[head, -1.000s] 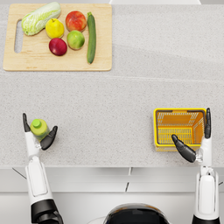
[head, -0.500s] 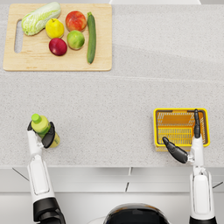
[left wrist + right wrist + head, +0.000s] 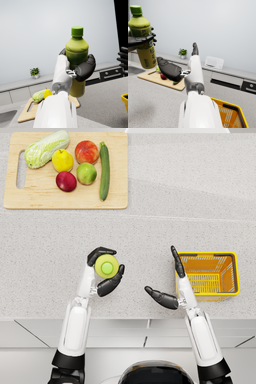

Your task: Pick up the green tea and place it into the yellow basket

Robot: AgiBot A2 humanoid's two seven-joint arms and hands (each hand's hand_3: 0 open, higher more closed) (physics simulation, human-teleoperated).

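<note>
- Yellow basket (image 3: 208,274) sat at my 1 o'clock on the counter (image 3: 190,198), nothing visible inside; right forearm covered its near-left corner.
- Left hand (image 3: 102,270) grasped the green tea (image 3: 106,266) upright, lifted off the counter, well left of the basket.
- Right hand (image 3: 172,284) was released, fingers spread, beside the basket.
- Cutting board (image 3: 65,170) at 11 o'clock held produce.

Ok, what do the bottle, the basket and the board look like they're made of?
Bottle: probably clear plastic holding green liquid, glossy, with a matte green screw cap and a yellow printed label.
Basket: likely moulded yellow plastic, judging by its slotted walls and even colour.
Board: looks like pale wood with a matte finish; grain is faint, so it could be bamboo.
</note>
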